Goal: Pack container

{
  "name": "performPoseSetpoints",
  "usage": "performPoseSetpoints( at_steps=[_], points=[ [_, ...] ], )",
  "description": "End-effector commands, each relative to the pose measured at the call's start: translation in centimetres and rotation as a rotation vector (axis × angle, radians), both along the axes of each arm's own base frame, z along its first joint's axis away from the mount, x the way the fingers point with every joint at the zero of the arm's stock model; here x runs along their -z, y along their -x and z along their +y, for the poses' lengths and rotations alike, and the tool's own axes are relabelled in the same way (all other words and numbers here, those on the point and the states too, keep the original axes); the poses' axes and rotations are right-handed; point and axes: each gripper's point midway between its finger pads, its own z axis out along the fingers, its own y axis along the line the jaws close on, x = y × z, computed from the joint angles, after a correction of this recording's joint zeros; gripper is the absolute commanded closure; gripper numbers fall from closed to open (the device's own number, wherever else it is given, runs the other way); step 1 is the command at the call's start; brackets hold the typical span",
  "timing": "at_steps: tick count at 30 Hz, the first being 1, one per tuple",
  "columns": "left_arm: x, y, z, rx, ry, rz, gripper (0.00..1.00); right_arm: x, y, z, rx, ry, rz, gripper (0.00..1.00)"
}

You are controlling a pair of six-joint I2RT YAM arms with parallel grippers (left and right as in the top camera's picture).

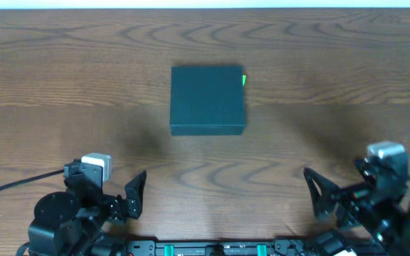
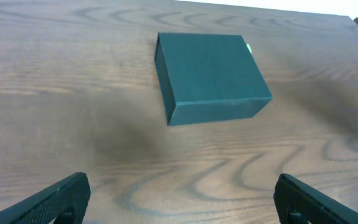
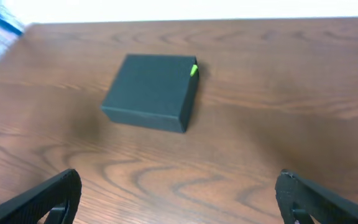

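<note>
The container (image 1: 207,99) is seen shut at mid-table, a green sliver (image 1: 243,80) at its far-right corner, with both the left gripper (image 1: 134,195) and right gripper (image 1: 315,192) spread and empty near the front edge, so packing is judged finished or unstarted, and lid access would be called for next.

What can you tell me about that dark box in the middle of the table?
The box is square, low and flat-topped, dark teal-black with a matte, card-like look. Its lid is shut. It lies flat on the wooden table, near the middle, slightly toward the far edge. A small bright green bit sticks out at its far right corner; what it is cannot be told. Nothing else touches it; both end effectors are well short of it.
</note>
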Motion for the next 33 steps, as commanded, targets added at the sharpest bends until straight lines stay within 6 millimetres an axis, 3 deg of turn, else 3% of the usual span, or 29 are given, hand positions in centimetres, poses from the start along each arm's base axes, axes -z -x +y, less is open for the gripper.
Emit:
performPoseSetpoints(
  at_steps=[1, 12, 33],
  points=[
    [-0.1, 0.4, 0.3, -0.017, 0.01, 0.017, 0.05, 0.1, 0.6, 0.3, -0.037, 0.008, -0.005, 0.01],
    [2.9, 2.7, 0.6, -0.016, -0.005, 0.175, 0.05, 3.3, 2.6, -0.7, -0.038, 0.075, 0.14, 0.01],
    [3.5, 3.2, 0.7, -0.017, -0.015, 0.206, 0.05, 3.4, 2.7, -0.7, -0.04, 0.076, 0.144, 0.01]
  ],
)
